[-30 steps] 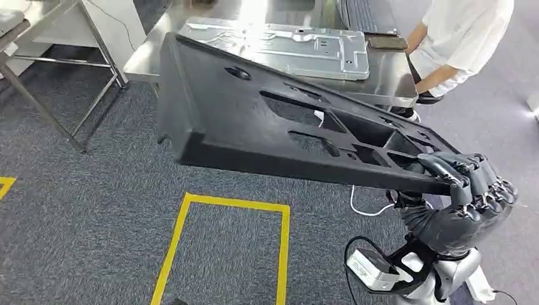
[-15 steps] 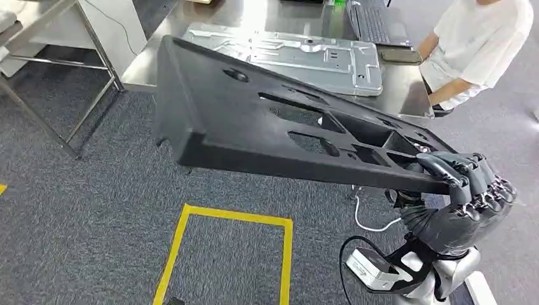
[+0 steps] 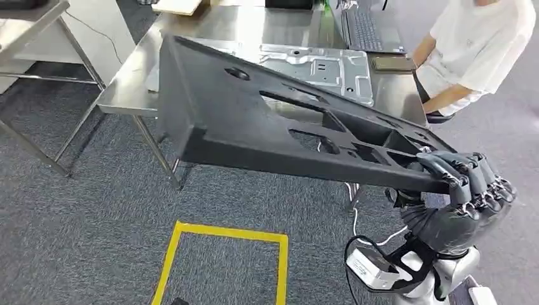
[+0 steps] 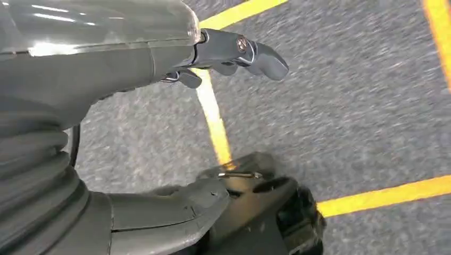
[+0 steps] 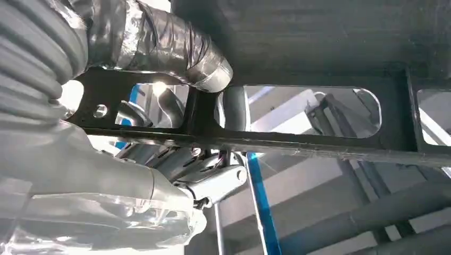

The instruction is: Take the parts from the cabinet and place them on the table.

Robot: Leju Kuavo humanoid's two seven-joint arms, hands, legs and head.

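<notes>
A large black moulded panel (image 3: 254, 121) with several cut-outs hangs tilted in the air in front of me. My right hand (image 3: 464, 184) grips its near right corner, fingers hooked over the rim. The right wrist view looks at the panel's (image 5: 319, 42) underside, where my hand (image 5: 175, 58) wraps a bar beside an opening. Behind the panel stands a steel table (image 3: 127, 89) with a silver sheet-metal part (image 3: 324, 70) lying flat on it. My left hand (image 4: 213, 53) hangs over the carpet, holding nothing, its fingers apart.
A person in a white shirt (image 3: 473, 51) sits at the table's right end, beside a keyboard (image 3: 365, 28) and a phone (image 3: 388, 62). Yellow tape (image 3: 171, 254) marks a square on the grey carpet. A second metal frame table (image 3: 38, 13) stands at far left.
The whole view has shifted: the steel table and the person sit lower and nearer in the picture, and the yellow square has slid down. The panel stays in my right hand.
</notes>
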